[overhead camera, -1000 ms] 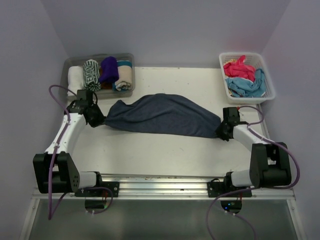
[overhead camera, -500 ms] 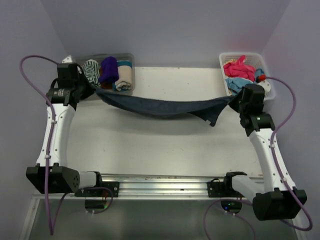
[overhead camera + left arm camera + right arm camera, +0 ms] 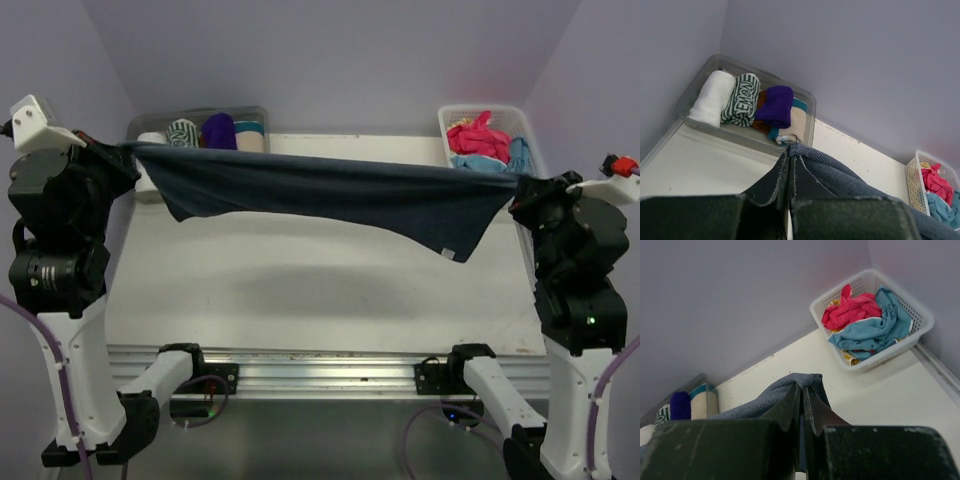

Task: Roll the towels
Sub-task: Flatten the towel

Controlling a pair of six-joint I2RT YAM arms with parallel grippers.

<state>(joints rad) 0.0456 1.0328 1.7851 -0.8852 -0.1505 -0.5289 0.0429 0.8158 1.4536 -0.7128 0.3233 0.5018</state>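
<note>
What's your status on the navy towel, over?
Left tool shut on navy towel. Right tool shut on its other end. Towel held taut above table, one corner drooping. Nothing in the way.

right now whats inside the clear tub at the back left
Rolled towels: a white one, a green-patterned one, and a purple one lying on a cream-and-teal one. What lies beneath them is covered; from above, the held navy towel hides the front of the tub.

- The left arm (image 3: 58, 215) is held upright, wrist high.
- The left gripper (image 3: 127, 150) is clamped on one corner of the dark navy towel (image 3: 330, 195).
- The right arm (image 3: 575, 260) is posed likewise.
- The right gripper (image 3: 518, 185) is pinched on the opposite corner.
</note>
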